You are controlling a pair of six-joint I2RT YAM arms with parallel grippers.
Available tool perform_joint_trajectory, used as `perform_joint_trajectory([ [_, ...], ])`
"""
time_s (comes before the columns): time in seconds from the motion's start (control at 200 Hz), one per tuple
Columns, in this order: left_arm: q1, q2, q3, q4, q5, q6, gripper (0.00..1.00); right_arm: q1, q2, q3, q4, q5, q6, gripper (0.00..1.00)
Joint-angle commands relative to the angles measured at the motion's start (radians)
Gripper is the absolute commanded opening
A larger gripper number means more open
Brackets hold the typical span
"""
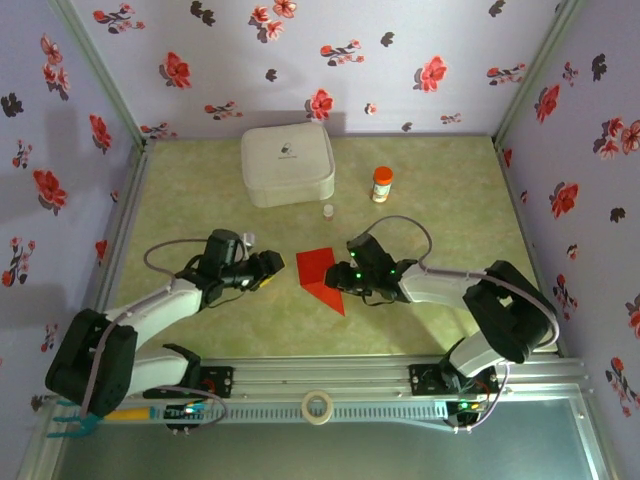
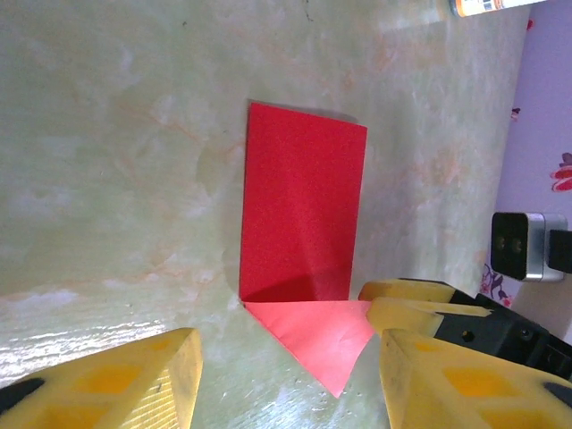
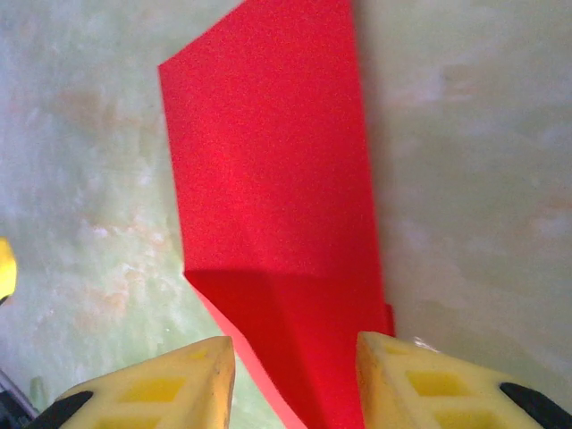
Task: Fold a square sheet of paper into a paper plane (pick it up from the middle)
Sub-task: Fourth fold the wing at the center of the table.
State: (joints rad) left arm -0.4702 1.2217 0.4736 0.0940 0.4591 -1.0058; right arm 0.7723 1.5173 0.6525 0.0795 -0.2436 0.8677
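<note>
One thin bright red square sheet of paper (image 1: pixel 320 275), in the top view, lies on the near side of the white rounded plastic case (image 1: pixel 287 163). It is partly folded with no dart yet, so most creases are left, I judge.

Left wrist: left gripper (image 2: pixel 286 371) jaws apart, off the paper, whose paler underside is turned out in a triangle.

Right wrist: right gripper (image 3: pixel 295 384) jaws apart, astride the paper's raised, shadowed fold.

We are logging lilac walls (image 1: pixel 400 30) printed with red and dark flowers. We are noting a pale green marbled tabletop (image 1: pixel 180 190), an aluminium rail (image 1: pixel 330 372) edging it.
</note>
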Motion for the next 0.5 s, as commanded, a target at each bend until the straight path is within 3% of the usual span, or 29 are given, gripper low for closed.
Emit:
perform_joint_trajectory([
  [0.0,0.015,0.038,-0.009,0.063,0.087,0.024,0.56,0.001,0.024,0.032,-0.016,-0.028,-0.044,0.39],
  [0.31,0.015,0.103,-0.001,0.134,0.128,-0.021,0.57,-0.005,0.032,0.032,-0.010,-0.076,-0.074,0.34],
  [0.395,0.014,0.113,-0.003,0.144,0.133,-0.025,0.56,-0.010,0.032,0.033,-0.010,-0.085,-0.082,0.26],
  [0.495,0.014,0.126,0.000,0.144,0.138,-0.026,0.57,-0.016,0.033,0.035,-0.027,-0.091,-0.096,0.27],
])
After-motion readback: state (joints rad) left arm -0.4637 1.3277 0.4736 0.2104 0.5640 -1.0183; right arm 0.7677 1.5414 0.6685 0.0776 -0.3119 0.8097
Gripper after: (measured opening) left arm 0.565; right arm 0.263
